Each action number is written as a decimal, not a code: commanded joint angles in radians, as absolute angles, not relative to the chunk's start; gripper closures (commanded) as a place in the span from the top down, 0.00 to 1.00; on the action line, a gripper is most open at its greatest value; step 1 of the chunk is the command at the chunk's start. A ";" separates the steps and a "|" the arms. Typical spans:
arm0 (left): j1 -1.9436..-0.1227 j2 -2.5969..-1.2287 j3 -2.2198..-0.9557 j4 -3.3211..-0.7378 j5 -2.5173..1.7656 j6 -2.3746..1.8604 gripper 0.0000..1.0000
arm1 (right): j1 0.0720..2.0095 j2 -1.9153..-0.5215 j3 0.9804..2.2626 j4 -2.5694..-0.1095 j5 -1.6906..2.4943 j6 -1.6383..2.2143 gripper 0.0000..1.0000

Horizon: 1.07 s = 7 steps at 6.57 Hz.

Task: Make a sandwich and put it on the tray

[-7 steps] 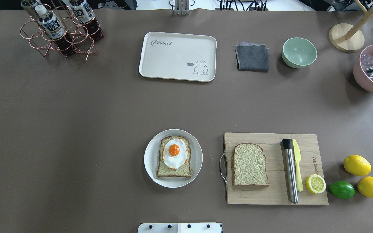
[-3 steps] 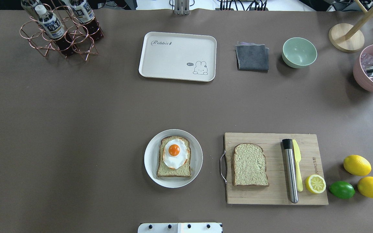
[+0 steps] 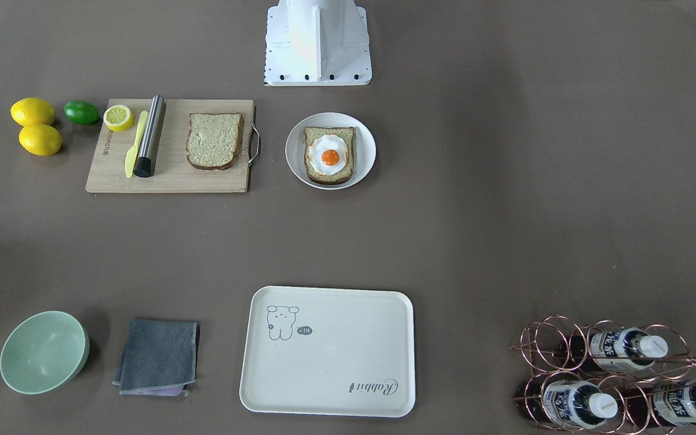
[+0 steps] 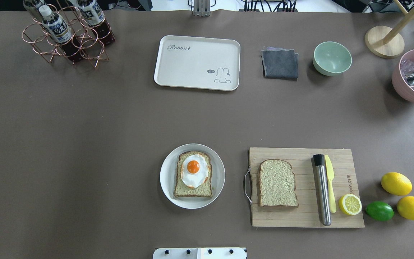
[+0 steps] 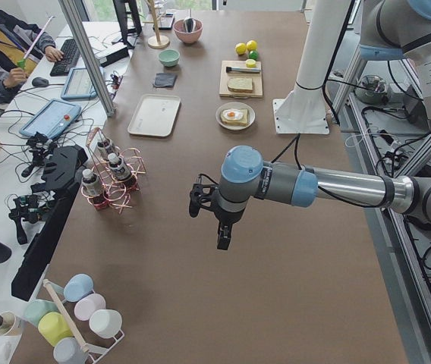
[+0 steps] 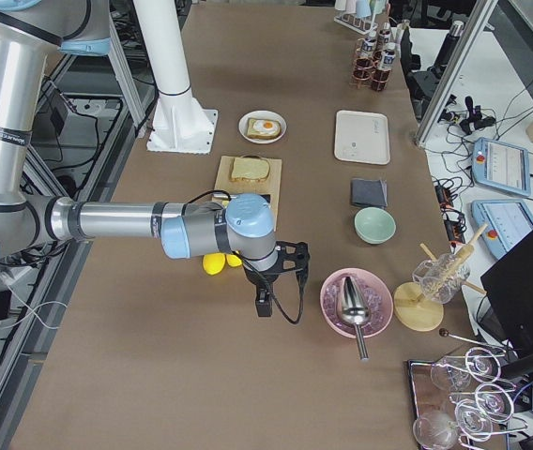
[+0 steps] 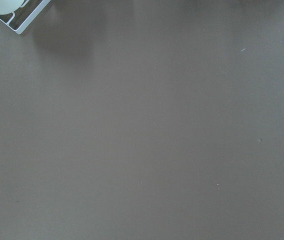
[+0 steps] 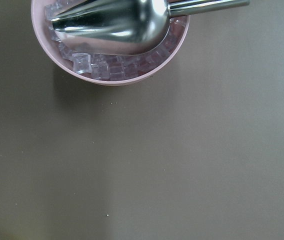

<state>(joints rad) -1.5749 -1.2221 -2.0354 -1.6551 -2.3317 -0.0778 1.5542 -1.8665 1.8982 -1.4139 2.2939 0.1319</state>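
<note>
- Sandwich (image 4: 193, 175) is not stacked yet: one bread slice topped with the egg (image 4: 194, 169) lies on a round plate (image 4: 166, 178), and the second slice (image 4: 277, 183) lies on the wooden board (image 4: 304, 216) just beside it.
- Tray (image 4: 197, 61), printed "Rabbit" and "hi", sits well apart across the table (image 4: 84, 144).
- The stamp on the board and the bottle (image 4: 56, 27) labels are too small to read.
- Left tool (image 5: 223, 236) and right tool (image 6: 263, 302) hang over the table's ends; I cannot tell how far either is parted.

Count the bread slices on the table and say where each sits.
2. The egg-topped slice lies on the round white plate; the bare slice lies on the wooden cutting board. No others show.
</note>
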 commanded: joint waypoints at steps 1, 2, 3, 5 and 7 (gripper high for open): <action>-1.575 -1.223 -2.037 -1.655 -2.332 -0.078 0.98 | 1.514 -1.856 1.904 -1.408 2.379 0.141 1.00; -1.574 -1.223 -2.039 -1.655 -2.332 -0.078 0.98 | 1.487 -1.855 1.926 -1.402 2.403 0.152 1.00; -1.574 -1.223 -2.037 -1.655 -2.332 -0.077 0.98 | 1.471 -1.855 1.936 -1.401 2.417 0.181 1.00; -1.574 -1.221 -2.037 -1.655 -2.332 -0.077 0.98 | 1.331 -1.807 2.011 -1.393 2.441 0.458 1.00; -1.574 -1.220 -2.034 -1.655 -2.332 -0.077 0.98 | 1.189 -1.786 2.013 -1.190 2.418 0.670 1.00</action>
<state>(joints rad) -1.5739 -1.2202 -2.0360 -1.6552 -2.3317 -0.0767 1.2620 -1.7930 2.0111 -1.3052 2.4309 0.5695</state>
